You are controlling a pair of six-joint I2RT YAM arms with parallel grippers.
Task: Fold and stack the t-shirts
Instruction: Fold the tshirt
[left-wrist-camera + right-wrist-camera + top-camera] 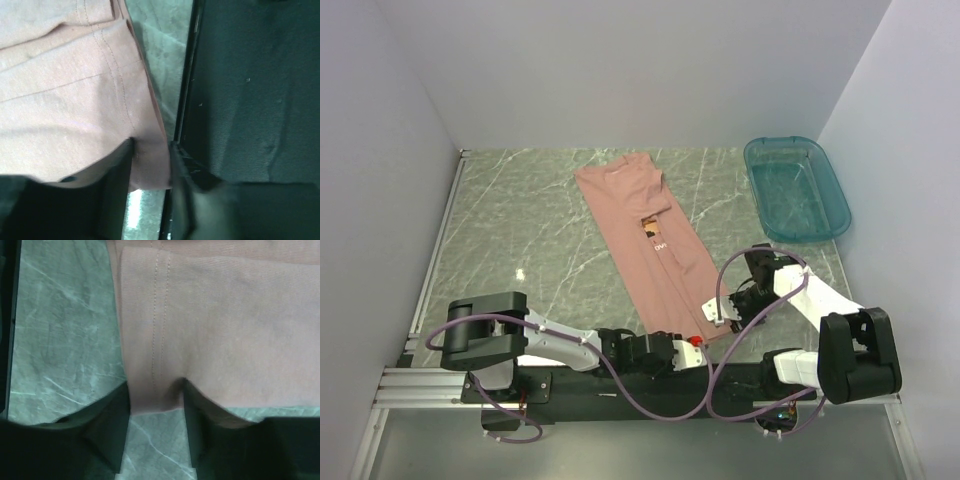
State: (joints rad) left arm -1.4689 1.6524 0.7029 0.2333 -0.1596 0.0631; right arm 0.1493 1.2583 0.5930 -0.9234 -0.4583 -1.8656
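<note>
A salmon-pink t-shirt (640, 235) lies on the marbled table, folded lengthwise into a long strip that runs from the back centre toward the near right. A bit of its chest print (655, 235) shows. My left gripper (692, 345) reaches across to the strip's near end. In the left wrist view the t-shirt's (65, 100) hem corner sits between the parted jaws of the left gripper (151, 147). My right gripper (718, 312) is at the strip's near right edge. In the right wrist view the other corner of the t-shirt (225, 330) lies between the parted jaws of the right gripper (155, 387), puckered against one finger.
A teal plastic tub (835, 190) stands at the back right. The black base plate (620, 385) of the arms runs along the near edge, right beside the shirt's end (250, 100). White walls close in the table on three sides.
</note>
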